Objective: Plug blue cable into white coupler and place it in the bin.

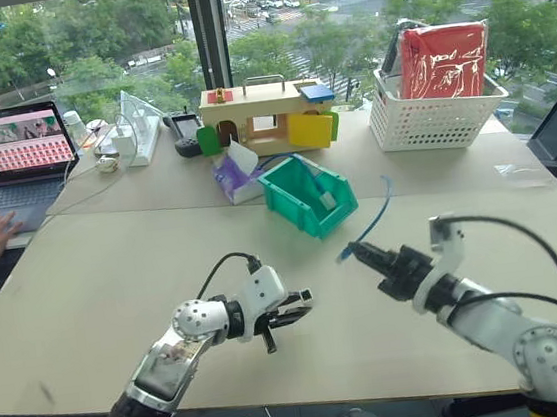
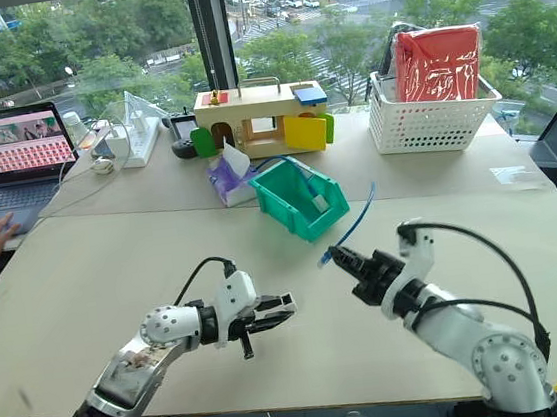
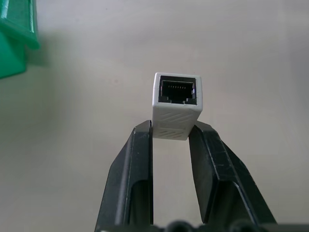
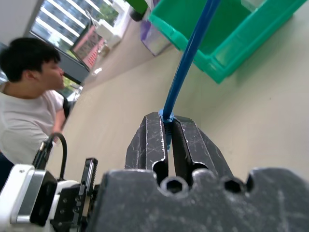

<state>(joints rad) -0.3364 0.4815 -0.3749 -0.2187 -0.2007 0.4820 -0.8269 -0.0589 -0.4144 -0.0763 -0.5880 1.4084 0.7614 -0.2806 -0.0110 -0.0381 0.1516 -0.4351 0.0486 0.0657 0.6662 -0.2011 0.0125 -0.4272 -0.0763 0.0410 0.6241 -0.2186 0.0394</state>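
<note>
White coupler (image 3: pixel 175 106): small boxy block I see held above the table, dark socket with contact pins facing outward, unplugged. Blue cable (image 1: pixel 375 216): thin light-blue cord, one end raised off the table, the rest arcing up past the bin. Bin (image 1: pixel 308 197): teal-green, cut-away front, on the table, a small pale item inside.

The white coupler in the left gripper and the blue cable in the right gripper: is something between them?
Nothing: between the white coupler and blue cable, both eye views show bare table.
</note>
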